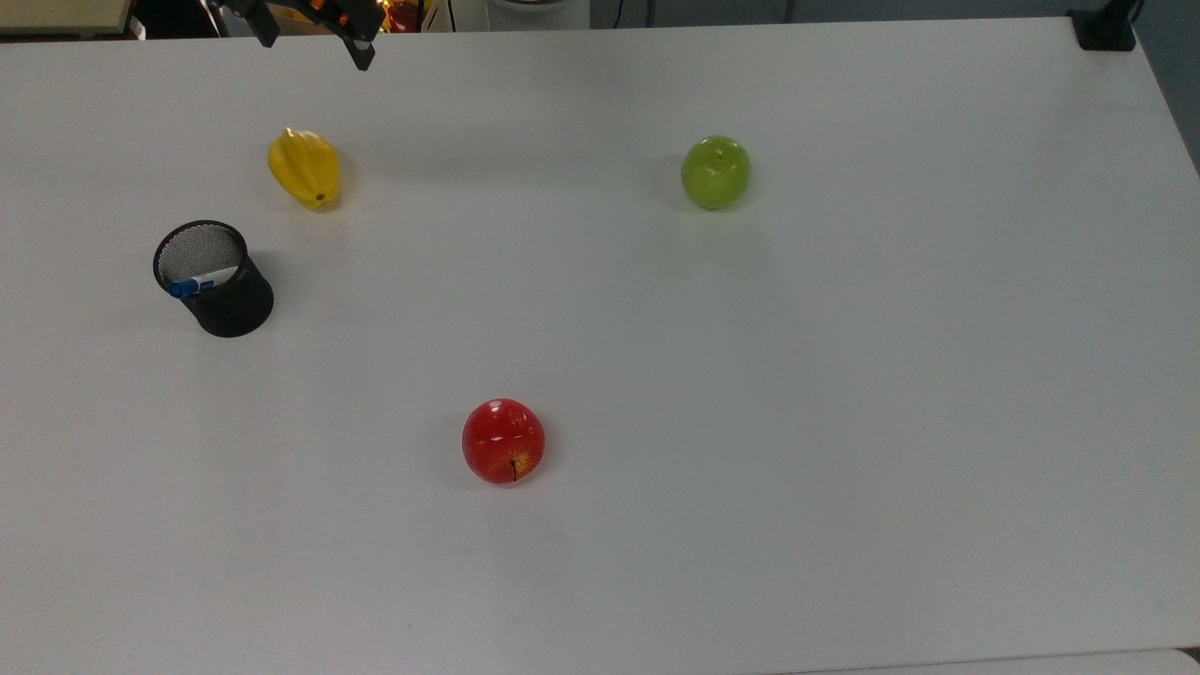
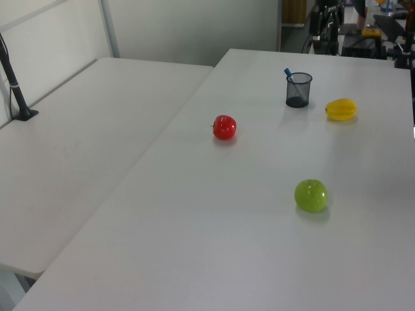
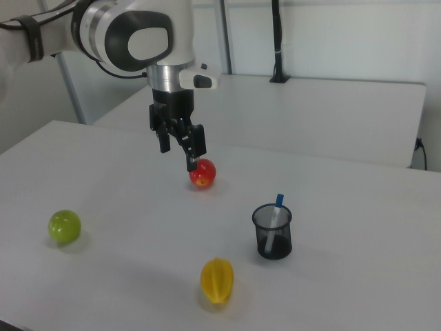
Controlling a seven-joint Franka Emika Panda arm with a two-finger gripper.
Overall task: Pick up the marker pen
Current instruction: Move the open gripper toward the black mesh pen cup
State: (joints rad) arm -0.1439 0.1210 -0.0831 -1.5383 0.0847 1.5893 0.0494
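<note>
Gripper [image 3: 178, 150] hangs spread and empty, well apart from marker pen [image 3: 274, 216] leaning in mesh cup [image 3: 273, 232]

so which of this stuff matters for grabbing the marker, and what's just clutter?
Matters:
marker pen
black mesh cup holding it
hand, open, up in the air

Clutter:
red apple
green apple
yellow starfruit
</note>
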